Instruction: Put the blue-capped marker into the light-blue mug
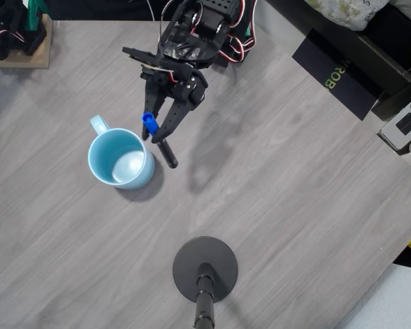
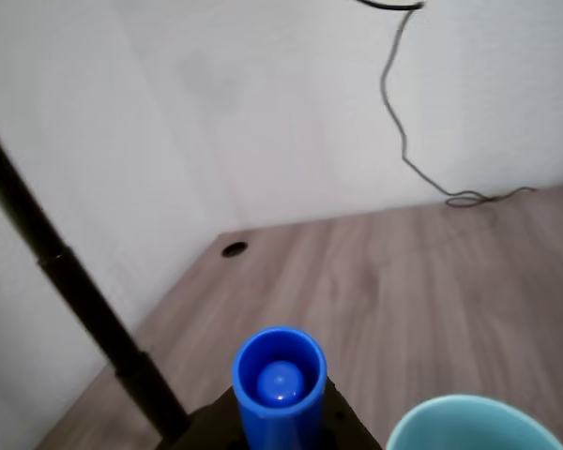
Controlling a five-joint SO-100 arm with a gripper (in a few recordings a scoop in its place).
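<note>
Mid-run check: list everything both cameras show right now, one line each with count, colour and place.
blue-capped marker: 1, black barrel, blue cap, in the gripper beside the mug
light-blue mug: 1, pale blue, left of centre on the table
table: 1, grey wood grain
stand base: 1, black, round, bottom centre
phone: 1, pale, right edge, off the table
cable: 1, dark, against the wall in the wrist view
gripper: 1, black, shut on the marker

Black box point(image 1: 342, 72) off the table's upper-right edge | you can read green letters "ROB", upside down, partly cut off
</note>
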